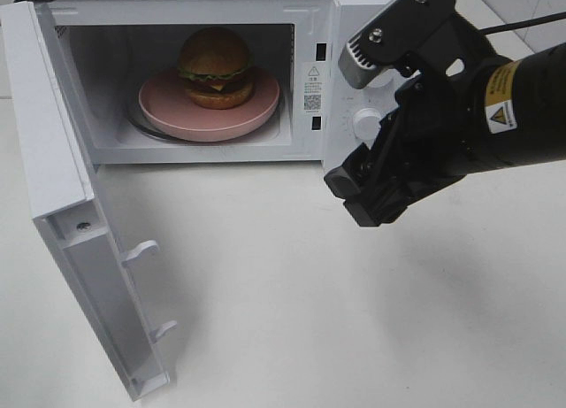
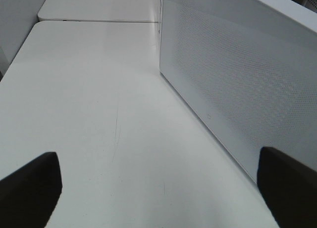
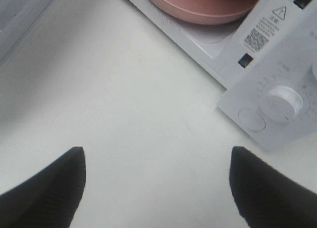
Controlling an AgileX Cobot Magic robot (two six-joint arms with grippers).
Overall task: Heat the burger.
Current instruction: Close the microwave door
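Already inside the microwave (image 1: 354, 19) cavity, centred on the pink plate (image 1: 164, 107) — the burger (image 1: 215, 67). Door (image 1: 62, 178) wide open, so likely only closing and dial-setting left. In front of the microwave's control panel, released and empty, perhaps ready for that: the right gripper (image 1: 358, 191). Clear only from the right wrist — the dial (image 3: 282, 102) up close. Shown only from the left wrist: the left gripper (image 2: 158, 188), spread wide, empty, beside the microwave door's perforated outer face.

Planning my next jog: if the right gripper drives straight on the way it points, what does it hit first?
The right gripper would most likely meet the white table in front of the microwave, short of the pink plate; depth is unclear.
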